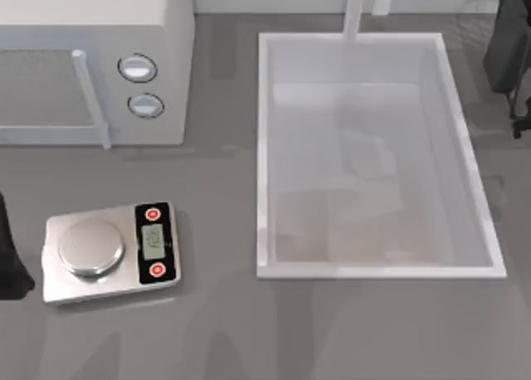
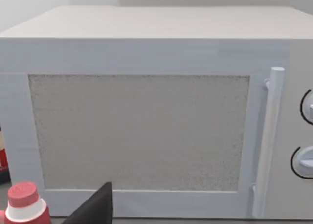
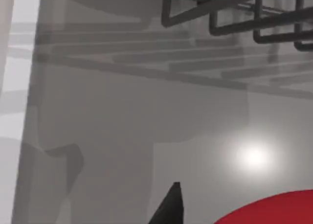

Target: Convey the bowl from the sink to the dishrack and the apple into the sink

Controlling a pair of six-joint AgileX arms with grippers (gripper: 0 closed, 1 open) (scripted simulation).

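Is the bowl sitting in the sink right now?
No. In the top view the sink holds no bowl; its white floor lies bare from the faucet end to the near rim.

The sink (image 1: 469,181) is a large white rectangular basin with a raised rim, on the right half of the desk. In the right wrist view, dishrack (image 3: 234,11) wires cross overhead, and the red bowl (image 3: 274,212) sits near.
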